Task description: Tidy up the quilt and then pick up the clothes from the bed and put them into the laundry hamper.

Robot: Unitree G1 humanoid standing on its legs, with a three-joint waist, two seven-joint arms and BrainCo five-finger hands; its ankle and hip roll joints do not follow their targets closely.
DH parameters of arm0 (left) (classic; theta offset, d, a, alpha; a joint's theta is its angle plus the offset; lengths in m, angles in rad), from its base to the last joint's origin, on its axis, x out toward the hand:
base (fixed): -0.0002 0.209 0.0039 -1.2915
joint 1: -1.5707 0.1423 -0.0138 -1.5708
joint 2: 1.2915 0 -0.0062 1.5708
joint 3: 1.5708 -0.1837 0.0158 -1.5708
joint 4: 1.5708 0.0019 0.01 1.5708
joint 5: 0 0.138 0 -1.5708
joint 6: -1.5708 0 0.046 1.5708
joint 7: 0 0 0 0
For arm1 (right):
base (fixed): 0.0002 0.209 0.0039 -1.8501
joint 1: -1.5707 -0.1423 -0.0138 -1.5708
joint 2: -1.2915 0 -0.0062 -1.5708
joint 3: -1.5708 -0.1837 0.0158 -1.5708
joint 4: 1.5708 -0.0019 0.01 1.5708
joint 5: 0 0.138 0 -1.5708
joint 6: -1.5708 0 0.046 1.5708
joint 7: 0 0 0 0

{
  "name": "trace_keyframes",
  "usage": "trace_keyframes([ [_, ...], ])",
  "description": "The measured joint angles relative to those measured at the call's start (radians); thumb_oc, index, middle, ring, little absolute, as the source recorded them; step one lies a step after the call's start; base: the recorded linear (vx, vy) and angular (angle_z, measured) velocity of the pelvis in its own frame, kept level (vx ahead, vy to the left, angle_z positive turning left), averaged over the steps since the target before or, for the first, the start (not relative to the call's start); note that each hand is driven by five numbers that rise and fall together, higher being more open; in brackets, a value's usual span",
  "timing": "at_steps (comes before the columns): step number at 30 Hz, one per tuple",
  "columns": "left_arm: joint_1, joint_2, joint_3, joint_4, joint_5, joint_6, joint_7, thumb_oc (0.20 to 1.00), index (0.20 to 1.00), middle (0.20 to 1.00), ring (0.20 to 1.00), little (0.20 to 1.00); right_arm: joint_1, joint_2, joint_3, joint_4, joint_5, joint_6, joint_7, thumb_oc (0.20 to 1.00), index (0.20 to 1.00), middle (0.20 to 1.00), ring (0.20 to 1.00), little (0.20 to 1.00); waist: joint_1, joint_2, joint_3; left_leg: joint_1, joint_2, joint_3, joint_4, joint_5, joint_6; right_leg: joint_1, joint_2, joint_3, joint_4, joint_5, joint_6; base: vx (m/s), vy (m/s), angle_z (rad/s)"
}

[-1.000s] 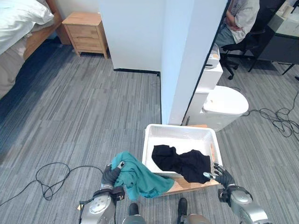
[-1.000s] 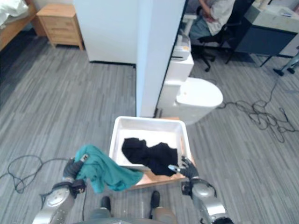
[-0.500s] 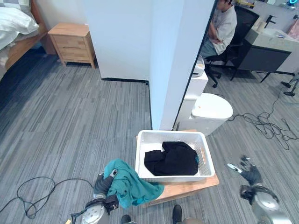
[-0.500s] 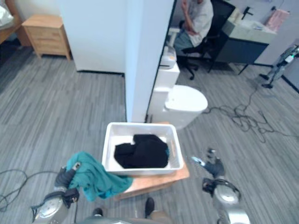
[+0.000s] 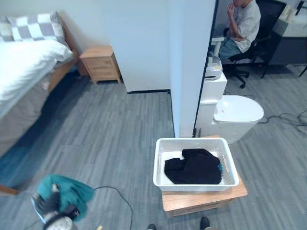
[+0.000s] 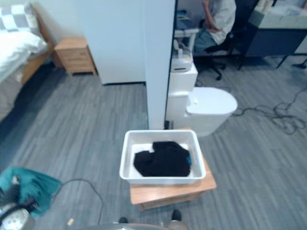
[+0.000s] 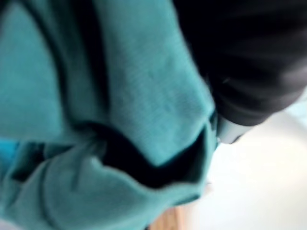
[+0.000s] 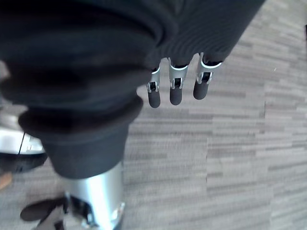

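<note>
Swung away from the hamper since a second ago, the left hand (image 5: 50,207) is now sitting low at the view's lower left, over the grey floor (image 5: 105,124); some of that shift is the head camera moving too. Fingers are wrapped in the teal garment (image 5: 72,192), gripping it in a bunch; the left wrist view is showing teal folds pressed against the hand's dark cover. The right hand (image 8: 173,88) is hanging over bare floor with fingers straight and relaxed, holding nothing.

Key relation: the white laundry hamper (image 5: 195,184) is lying well apart from the left hand, off to its right and slightly farther out, long axis running left to right, resting on a low wooden bench (image 5: 206,200) and overhanging its left edge. Inside, a black garment (image 5: 194,166) is lying heaped across the middle, with a sliver of teal at its right wall.

Judgement: the teal piece is not yet in; the left arm needs to travel back rightward.

Farther out: bed (image 5: 24,67) at far left, wooden nightstand (image 5: 100,62), a seated person (image 5: 240,24) beyond the partition.
</note>
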Motion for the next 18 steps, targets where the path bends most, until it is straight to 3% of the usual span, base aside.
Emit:
trace_keyframes([
  [1, -0.023, 0.025, 0.009, -0.005, 0.014, 0.000, 0.008, 0.200, 0.200, 0.200, 0.200, 0.200, 0.000, -0.002, 0.015, -0.003, 0.000, 0.003, 0.013, 1.000, 1.000, 1.000, 1.000, 1.000, -0.002, 0.026, -0.006, -0.003, 0.000, 0.000, 0.000, 0.000, 0.000, -0.002, 0.000, 0.001, 0.000, 0.001, 0.002, -0.03, -0.022, 0.04],
  [4, -0.122, 0.137, 0.050, -0.038, 0.031, -0.029, 0.023, 0.200, 0.200, 0.200, 0.200, 0.200, -0.013, -0.018, 0.046, 0.004, -0.013, 0.005, 0.024, 1.000, 1.000, 1.000, 1.000, 1.000, -0.013, 0.054, -0.013, -0.027, 0.000, 0.004, 0.000, 0.000, -0.001, -0.033, 0.000, 0.003, 0.000, 0.003, 0.004, 0.01, -0.006, -0.03],
  [6, -0.232, 0.232, 0.048, -0.105, 0.061, -0.043, 0.007, 0.200, 0.200, 0.200, 0.200, 0.200, -0.029, -0.045, 0.076, 0.000, -0.083, -0.006, -0.024, 1.000, 1.000, 1.000, 1.000, 1.000, -0.036, 0.047, -0.017, -0.028, 0.006, 0.012, 0.000, 0.004, -0.006, -0.046, 0.010, 0.021, 0.000, 0.004, 0.005, 0.07, -0.028, -0.24],
  [8, -0.323, 0.277, 0.023, -0.103, 0.066, -0.036, -0.019, 0.200, 0.200, 0.200, 0.200, 0.200, -0.050, -0.069, 0.121, -0.027, -0.144, 0.000, -0.041, 1.000, 1.000, 1.000, 1.000, 1.000, -0.057, 0.037, -0.021, -0.029, 0.009, 0.022, 0.000, 0.004, -0.006, -0.056, 0.013, 0.033, 0.000, 0.005, 0.007, 0.06, -0.048, -0.24],
  [15, -0.471, 0.282, -0.164, -0.082, 0.076, 0.051, -0.062, 0.200, 0.200, 0.200, 0.200, 0.200, -0.066, -0.082, 0.142, -0.042, -0.196, 0.011, -0.056, 1.000, 1.000, 1.000, 1.000, 1.000, -0.146, -0.014, -0.033, -0.009, 0.019, 0.078, 0.000, 0.005, -0.007, -0.071, 0.025, 0.065, 0.000, 0.009, 0.008, 0.04, -0.075, -0.28],
  [18, -0.479, 0.214, -0.227, -0.079, 0.180, 0.057, -0.048, 0.200, 0.200, 0.200, 0.200, 0.200, -0.051, -0.075, 0.144, -0.042, -0.198, 0.003, -0.054, 1.000, 1.000, 1.000, 1.000, 1.000, -0.185, -0.026, -0.029, 0.010, 0.017, 0.119, 0.000, -0.004, -0.015, -0.073, 0.026, 0.091, 0.000, 0.028, 0.011, -0.02, -0.058, -0.33],
])
